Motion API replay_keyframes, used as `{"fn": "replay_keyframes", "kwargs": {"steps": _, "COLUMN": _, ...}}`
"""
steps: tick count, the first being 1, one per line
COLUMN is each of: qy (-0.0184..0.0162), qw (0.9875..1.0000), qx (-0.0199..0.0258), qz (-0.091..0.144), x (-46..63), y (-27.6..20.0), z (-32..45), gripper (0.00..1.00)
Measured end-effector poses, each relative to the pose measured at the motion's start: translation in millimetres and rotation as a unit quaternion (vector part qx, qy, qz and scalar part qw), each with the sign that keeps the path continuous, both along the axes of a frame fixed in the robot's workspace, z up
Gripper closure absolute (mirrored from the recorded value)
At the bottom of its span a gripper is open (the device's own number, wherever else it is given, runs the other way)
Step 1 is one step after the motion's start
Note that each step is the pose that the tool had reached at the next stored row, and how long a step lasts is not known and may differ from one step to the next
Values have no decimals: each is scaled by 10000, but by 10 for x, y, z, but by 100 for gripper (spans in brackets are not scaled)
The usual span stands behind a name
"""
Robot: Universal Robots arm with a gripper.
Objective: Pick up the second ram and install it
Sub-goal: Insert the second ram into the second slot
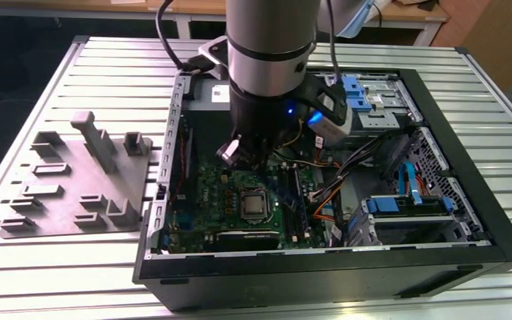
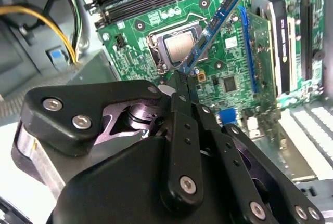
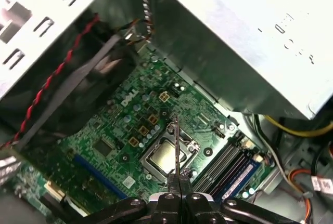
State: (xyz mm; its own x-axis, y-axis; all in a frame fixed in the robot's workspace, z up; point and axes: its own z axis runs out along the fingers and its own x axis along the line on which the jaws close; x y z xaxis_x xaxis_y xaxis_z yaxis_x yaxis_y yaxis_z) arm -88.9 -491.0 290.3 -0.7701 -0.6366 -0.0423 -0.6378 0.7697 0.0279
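Black jointed fingers (image 2: pixel 180 109), clenched on thin blue-green ram stick (image 2: pixel 213 26); silver-grey arm (image 1: pixel 269 40) upright inside open black computer case (image 1: pixel 327 273); stick juts forward from them, over green motherboard (image 2: pixel 208 70).

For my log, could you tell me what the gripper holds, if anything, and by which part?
The gripper pinches the second ram by one end; the rest sticks out over the motherboard.
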Motion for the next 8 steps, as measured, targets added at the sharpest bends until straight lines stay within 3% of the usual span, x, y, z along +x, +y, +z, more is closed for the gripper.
{"fn": "replay_keyframes", "kwargs": {"steps": 4, "qy": 0, "qw": 9994, "qx": 0, "qz": -359, "x": 0, "y": 0, "z": -21, "gripper": 89}}
{"fn": "replay_keyframes", "kwargs": {"steps": 8, "qy": 0, "qw": 9973, "qx": 0, "qz": -728, "x": 0, "y": 0, "z": -43, "gripper": 89}}
